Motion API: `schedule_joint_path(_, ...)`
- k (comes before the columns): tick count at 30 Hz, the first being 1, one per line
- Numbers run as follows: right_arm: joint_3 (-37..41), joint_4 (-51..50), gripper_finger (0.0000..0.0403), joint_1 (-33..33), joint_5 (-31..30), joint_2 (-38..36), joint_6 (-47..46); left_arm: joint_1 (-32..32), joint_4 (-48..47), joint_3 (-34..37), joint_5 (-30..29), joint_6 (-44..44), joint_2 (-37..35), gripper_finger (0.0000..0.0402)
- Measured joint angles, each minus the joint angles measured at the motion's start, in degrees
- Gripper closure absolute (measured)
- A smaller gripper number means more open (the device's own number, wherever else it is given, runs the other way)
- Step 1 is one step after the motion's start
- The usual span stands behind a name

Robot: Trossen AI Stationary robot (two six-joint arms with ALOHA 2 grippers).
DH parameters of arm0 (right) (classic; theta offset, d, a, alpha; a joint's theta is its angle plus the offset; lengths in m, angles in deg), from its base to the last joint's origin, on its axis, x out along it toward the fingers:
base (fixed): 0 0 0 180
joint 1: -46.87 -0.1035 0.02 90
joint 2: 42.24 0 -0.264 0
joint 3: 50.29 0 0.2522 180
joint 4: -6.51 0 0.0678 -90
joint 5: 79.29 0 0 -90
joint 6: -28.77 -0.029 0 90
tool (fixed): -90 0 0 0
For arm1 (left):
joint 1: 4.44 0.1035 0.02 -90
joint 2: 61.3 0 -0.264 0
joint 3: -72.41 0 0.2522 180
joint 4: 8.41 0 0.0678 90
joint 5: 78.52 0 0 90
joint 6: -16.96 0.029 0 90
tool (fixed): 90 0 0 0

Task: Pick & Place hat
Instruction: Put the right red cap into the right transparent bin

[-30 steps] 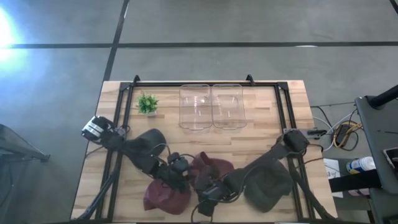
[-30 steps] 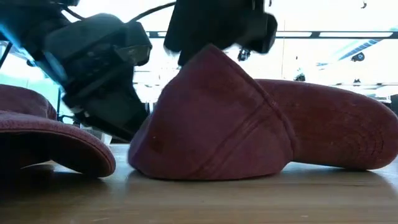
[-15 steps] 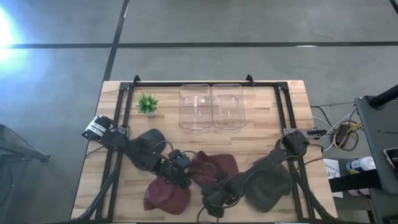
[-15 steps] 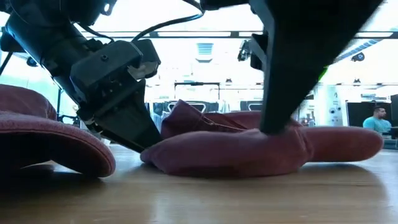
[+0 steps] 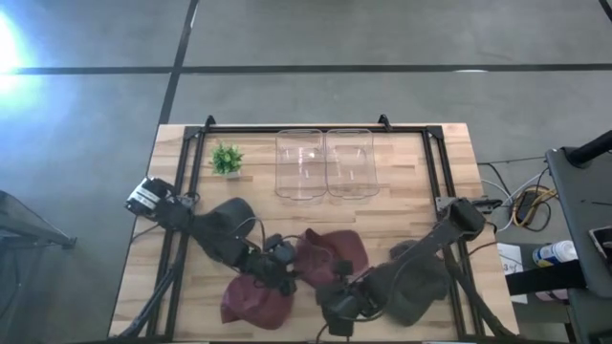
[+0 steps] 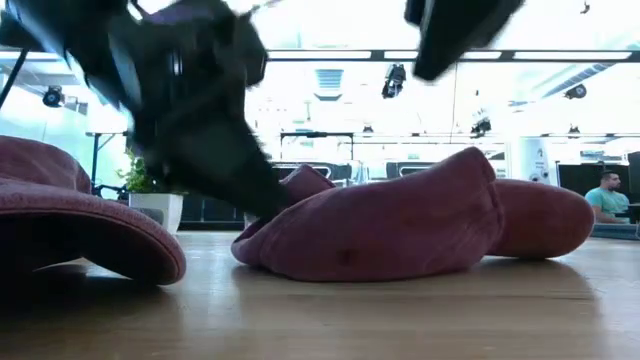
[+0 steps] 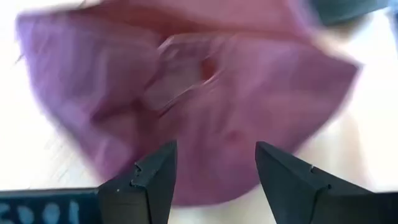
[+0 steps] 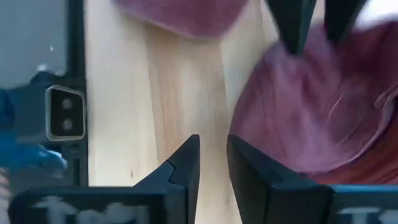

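hat in play: the crumpled maroon hat (image 5: 330, 255) sits a bit toward 6 o'clock from the middle of the worktop (image 5: 402, 201). Looks like it's lying slumped on its side because nothing has a hold of it right now. In the low view it rests flat on the wood.

other hats: second maroon hat (image 5: 253, 298) is at about 7 o'clock, right by the front edge, partly under your left arm. The dark olive hat (image 5: 416, 287) is at 5 o'clock, under your right arm.

left gripper (image 7: 211, 171): jaws about half open, empty, nose pointed straight at the maroon hat from its 9 o'clock side. My guess is you're lining up a pinch on the fabric edge, since the cloth fills the gap ahead of the jaws but isn't between them yet.

right gripper (image 8: 212, 163): jaws narrow, nearly together, nothing in them. It's just off the hat at its 6 o'clock, over bare wood.

arm pose: both arms reach low and diagonal toward the centre, left one in from 8 o'clock, right one in from 4 o'clock, wrists nearly meeting at the hat.

bins: two clear bins (image 5: 325, 162) side by side at 12 o'clock, well apart from the hats, probably your drop spot.

plant: little green plant (image 5: 227, 159) at 10 o'clock, out of the way.
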Motion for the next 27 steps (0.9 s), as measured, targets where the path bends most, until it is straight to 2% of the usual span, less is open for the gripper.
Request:
schedule_joint_path(5, 0.1, -2.4, 0.0299, -2.3, -0.7, -1.4, 16.7, -1.8, -0.2, -2.4, -0.4, 5.6, -0.9, 0.0191)
schedule_joint_path(7, 0.2, -6.4, 0.0286, -2.8, -0.8, -1.4, 19.8, -2.2, 0.0, -3.1, -0.6, 7.5, -1.1, 0.0191)
schedule_joint_path(13, 0.4, -17.4, 0.0263, -2.9, -6.4, -1.4, 8.9, 0.2, 0.3, -3.4, -0.8, 11.5, 1.1, 0.0191)
schedule_joint_path(22, 1.3, -15.7, 0.0270, -3.0, -5.7, -0.8, 3.1, 8.1, 4.1, -3.4, 4.0, 15.2, 5.0, 0.0191)
schedule_joint_path(27, 1.3, -14.0, 0.0275, -2.9, -6.0, -0.8, 1.4, 10.5, 4.6, -3.4, 4.2, 15.7, 8.1, 0.0191)
